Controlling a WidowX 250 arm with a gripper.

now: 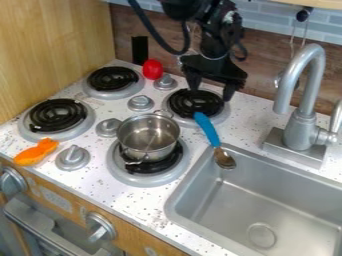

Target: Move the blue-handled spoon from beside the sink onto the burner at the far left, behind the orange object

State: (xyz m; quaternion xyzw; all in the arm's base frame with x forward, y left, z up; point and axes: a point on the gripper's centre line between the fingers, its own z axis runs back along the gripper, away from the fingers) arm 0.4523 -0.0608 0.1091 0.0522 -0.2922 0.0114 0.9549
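Spoon (pixel 210 132), blue handle and all, lies just in front of the tool (pixel 211 93), handle end at the edge of the burner (pixel 195 103) under it, bowl at the rim of the sink (pixel 267 205). And the tool hangs there, fingers spread wide, nothing between them! Nearer the camera sits a metal pot (pixel 148 136); left of the tool, something red (pixel 152 69).

The black arm (pixel 219 35) hangs downward, its pincer (pixel 211 93) spread wide.
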